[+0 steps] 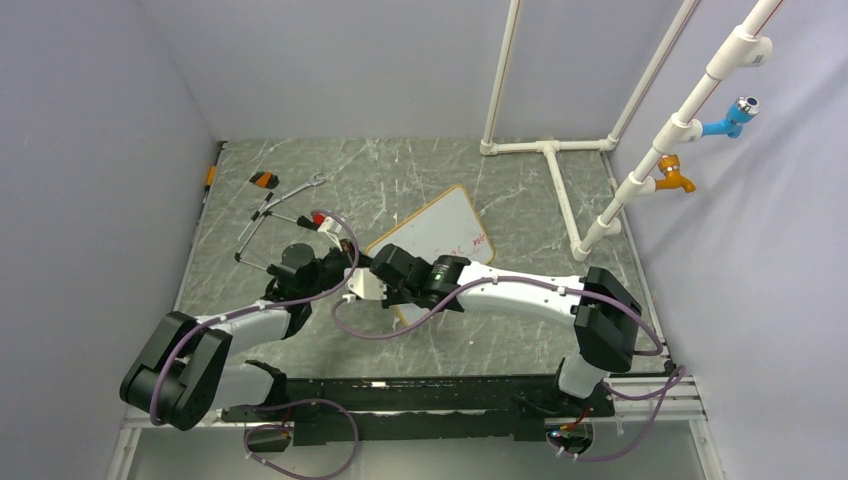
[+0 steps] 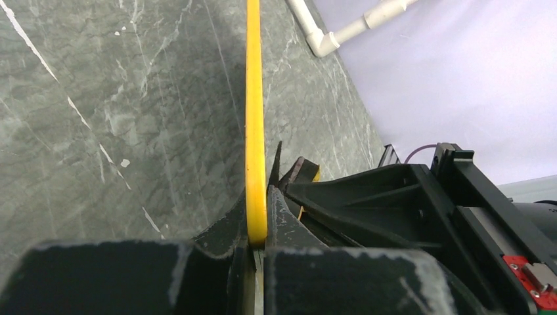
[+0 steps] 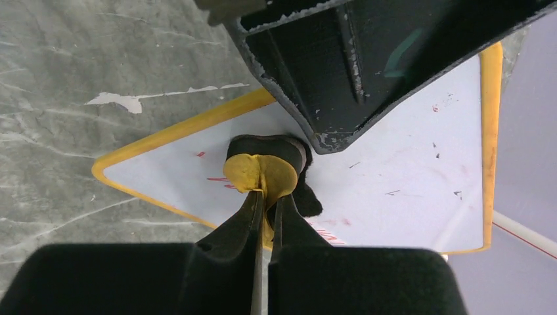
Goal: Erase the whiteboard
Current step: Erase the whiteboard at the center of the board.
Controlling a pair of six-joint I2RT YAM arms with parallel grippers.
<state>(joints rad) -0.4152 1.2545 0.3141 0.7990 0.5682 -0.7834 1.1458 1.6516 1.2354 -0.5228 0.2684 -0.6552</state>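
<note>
Grey-green marbled table [image 1: 420, 190]: the work surface beneath everything listed below.
Loose tools [image 1: 303, 185]: lie at the far left of the top view, a metal wrench and thin rods with a small orange-and-black piece [image 1: 265, 180] behind them. They are well apart from the board and, judged, have no part in this step.
Left gripper [image 2: 257, 237]: its jaws are pinched tight on the board's yellow-orange frame, seen edge-on in the left wrist view. Judged purpose is to hold the board up and steady under the wiping.
Right gripper [image 3: 265, 203]: its jaws are closed on the eraser's yellow top. It sits just beside the left gripper, over the same corner.
Eraser [image 3: 263, 172]: a small piece, yellow above and black felt below, with the felt pressed onto the white surface just inside the frame.
Whiteboard [image 1: 445, 235]: is held up over mid-table by the left gripper, tilted. Its near-left corner is under both grippers, and the rest reaches away to the right and rear.
Red writing [image 1: 478, 243]: shows near the board's right edge, with short strokes touching the eraser in the right wrist view. The erasing is judged unfinished.
White pipe frame [image 1: 560, 190]: stands at the right rear, apart from the board.
</note>
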